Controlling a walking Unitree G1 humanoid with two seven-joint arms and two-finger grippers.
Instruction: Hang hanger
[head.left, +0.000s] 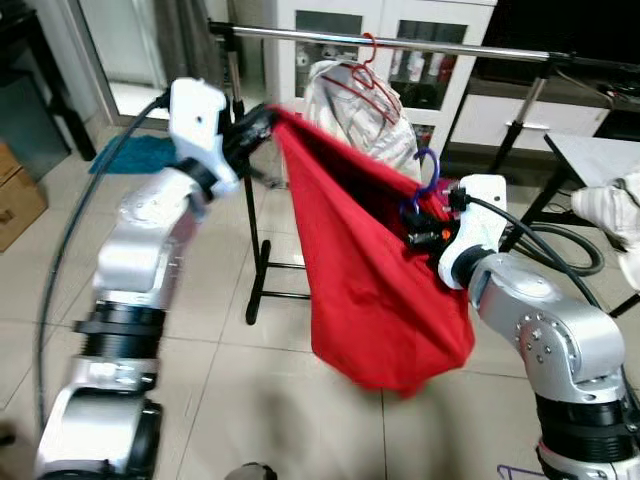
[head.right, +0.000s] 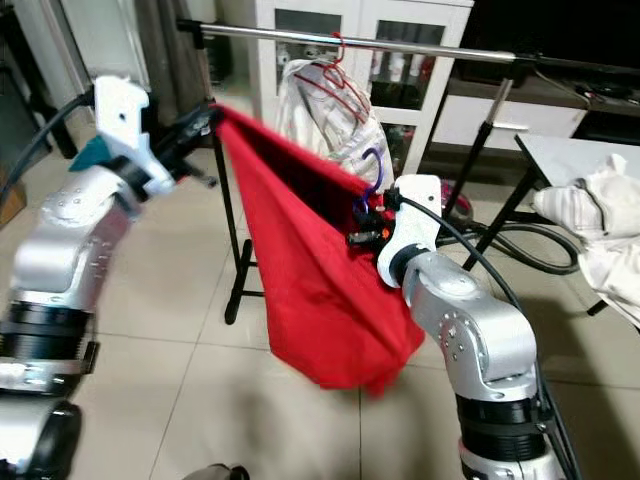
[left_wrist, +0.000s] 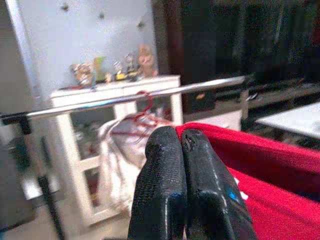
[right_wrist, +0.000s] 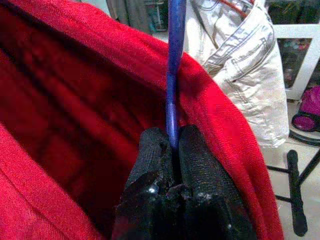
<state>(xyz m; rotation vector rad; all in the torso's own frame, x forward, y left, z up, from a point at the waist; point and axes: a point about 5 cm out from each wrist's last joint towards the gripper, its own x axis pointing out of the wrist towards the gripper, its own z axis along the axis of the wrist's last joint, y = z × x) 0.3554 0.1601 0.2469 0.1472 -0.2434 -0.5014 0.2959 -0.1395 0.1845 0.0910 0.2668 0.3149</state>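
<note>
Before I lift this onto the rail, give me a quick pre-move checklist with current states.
1. Right gripper shut on blue hanger: ok.
2. Left gripper shut on red garment: ok.
3. Hook below the rail, not yet over it: not ok.
4. Free rail space right of the white garment on its red hanger: ok.
5. Hook facing the rail: cannot tell.
</note>
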